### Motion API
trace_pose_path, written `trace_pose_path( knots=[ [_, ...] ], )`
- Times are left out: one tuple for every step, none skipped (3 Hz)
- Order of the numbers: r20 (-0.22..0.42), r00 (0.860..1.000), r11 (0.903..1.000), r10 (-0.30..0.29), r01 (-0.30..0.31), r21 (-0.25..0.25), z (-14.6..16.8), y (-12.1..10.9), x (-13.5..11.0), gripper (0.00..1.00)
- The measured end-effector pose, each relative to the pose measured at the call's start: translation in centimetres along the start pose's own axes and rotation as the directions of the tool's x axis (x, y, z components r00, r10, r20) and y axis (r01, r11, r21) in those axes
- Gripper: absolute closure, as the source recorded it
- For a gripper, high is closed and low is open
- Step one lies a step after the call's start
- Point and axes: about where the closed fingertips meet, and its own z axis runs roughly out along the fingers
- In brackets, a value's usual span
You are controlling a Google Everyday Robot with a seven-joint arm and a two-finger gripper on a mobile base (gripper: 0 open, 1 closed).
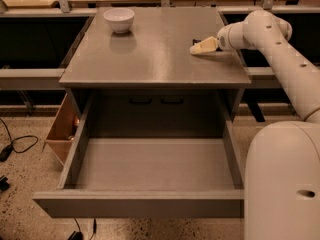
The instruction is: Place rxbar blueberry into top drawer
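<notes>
The drawer (135, 205) stands pulled out at lower centre, half hiding a box (61, 129) at left. On the cabinet (150, 54), a bowl (119, 19) sits upper left. The gripper (201, 47) lies low at right; spread or closed, I cannot tell. The bar (196, 41) shows only as a dark sliver just behind its tip.

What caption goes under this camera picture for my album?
Robot's gripper low at the right of the cabinet top, top drawer open below.
</notes>
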Motion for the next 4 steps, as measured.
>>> trace_pose_path(
  knots=[
    [-0.016, 0.999, 0.9996, 0.028, -0.028, 0.006, -0.9, -0.9, 0.9, 0.00],
    [-0.026, 0.997, 0.9968, 0.076, -0.076, -0.023, -1.0, -1.0, 1.8, 0.00],
    [-0.029, 0.996, 0.9962, 0.081, -0.082, -0.029, -0.8, -0.9, 1.9, 0.00],
    [-0.050, 0.996, 0.9950, 0.069, -0.073, -0.069, 0.8, 0.6, 2.0, 0.00]
  ],
)
